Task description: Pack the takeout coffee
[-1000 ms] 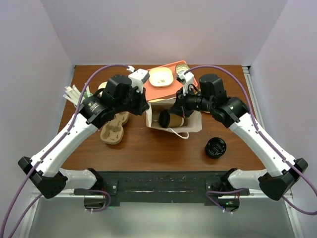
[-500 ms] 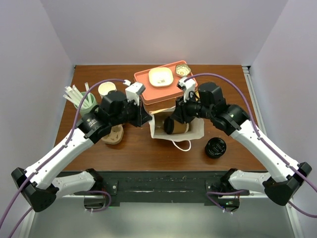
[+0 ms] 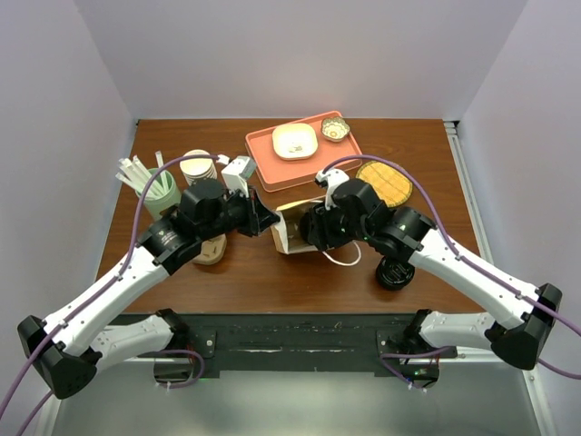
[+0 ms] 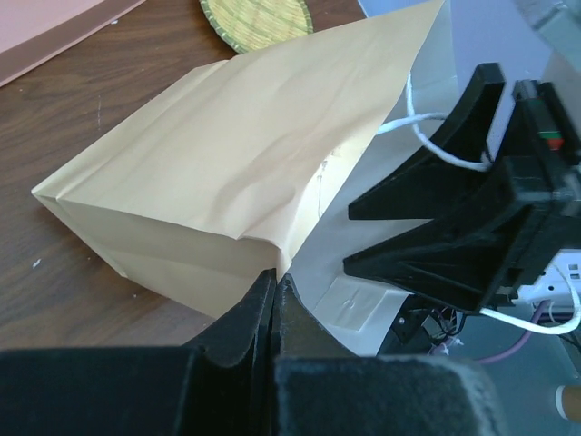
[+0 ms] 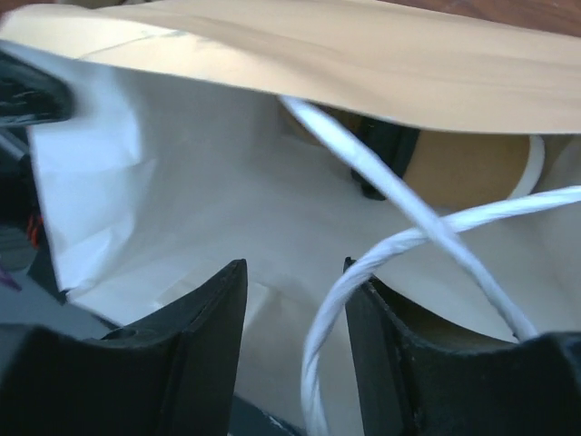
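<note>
The takeout coffee (image 5: 388,150) lies inside the brown paper bag (image 4: 218,154), which rests mid-table, well in from every edge. The left gripper (image 4: 275,283) is clamped on the bag's rim, and the right gripper (image 5: 292,270) stands apart and empty at the mouth. The right should back straight out, clear of the white handle (image 5: 363,168) crossing its fingers, while the left holds the rim firm.

The bag (image 3: 289,236) stands at the middle of the table (image 3: 272,283), with the coffee cup (image 5: 449,170) inside it. Behind the bag sits a tray (image 3: 268,163) carrying a plate (image 3: 295,141) and a bowl (image 3: 335,129). A mat (image 3: 386,183) lies right of the tray.
</note>
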`<state>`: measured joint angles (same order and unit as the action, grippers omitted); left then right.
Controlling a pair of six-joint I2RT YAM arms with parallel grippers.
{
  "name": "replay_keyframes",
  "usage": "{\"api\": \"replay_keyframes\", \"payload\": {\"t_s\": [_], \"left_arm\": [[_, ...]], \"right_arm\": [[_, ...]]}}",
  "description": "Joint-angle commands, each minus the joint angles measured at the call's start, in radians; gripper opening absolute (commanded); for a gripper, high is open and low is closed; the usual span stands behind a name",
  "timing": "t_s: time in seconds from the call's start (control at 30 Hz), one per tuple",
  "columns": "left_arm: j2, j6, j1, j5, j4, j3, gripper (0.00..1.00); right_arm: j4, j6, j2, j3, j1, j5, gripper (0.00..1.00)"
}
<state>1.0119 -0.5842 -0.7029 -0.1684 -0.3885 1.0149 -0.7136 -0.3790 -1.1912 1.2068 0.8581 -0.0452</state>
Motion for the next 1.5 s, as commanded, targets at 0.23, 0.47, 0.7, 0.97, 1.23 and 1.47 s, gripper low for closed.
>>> {"api": "replay_keyframes", "payload": {"t_s": [0.23,0.47,0.7,0.97,1.23,1.47], "left_arm": [[-0.064,-0.028,-0.004,-0.118,0.2,-0.11,0.0],[-0.081,-0.028,-0.006,-0.146,0.226,-0.139,0.0],[-0.029,-0.008,-0.006,-0.111,0.113,-0.063,0.0],[0.056,-0.026,-0.007,-0.01,-0.078,0.131,0.0],[0.085,-0.066,-0.006,-0.048,-0.084,0.183,0.0],[-0.059,-0.062,-0.006,-0.144,0.155,-0.076,0.0]], "right_arm": [[0.158,-0.038,-0.07,-0.093,0.016,-0.205,0.74],[0.226,-0.057,-0.113,-0.119,0.018,-0.263,0.75],[0.316,-0.048,-0.097,-0.151,0.022,-0.294,0.74],[0.454,0.093,0.021,-0.262,0.03,-0.229,0.74],[0.428,0.223,0.019,-0.293,0.029,-0.21,0.71],[0.42,0.092,-0.051,-0.271,0.03,-0.237,0.75]]}}
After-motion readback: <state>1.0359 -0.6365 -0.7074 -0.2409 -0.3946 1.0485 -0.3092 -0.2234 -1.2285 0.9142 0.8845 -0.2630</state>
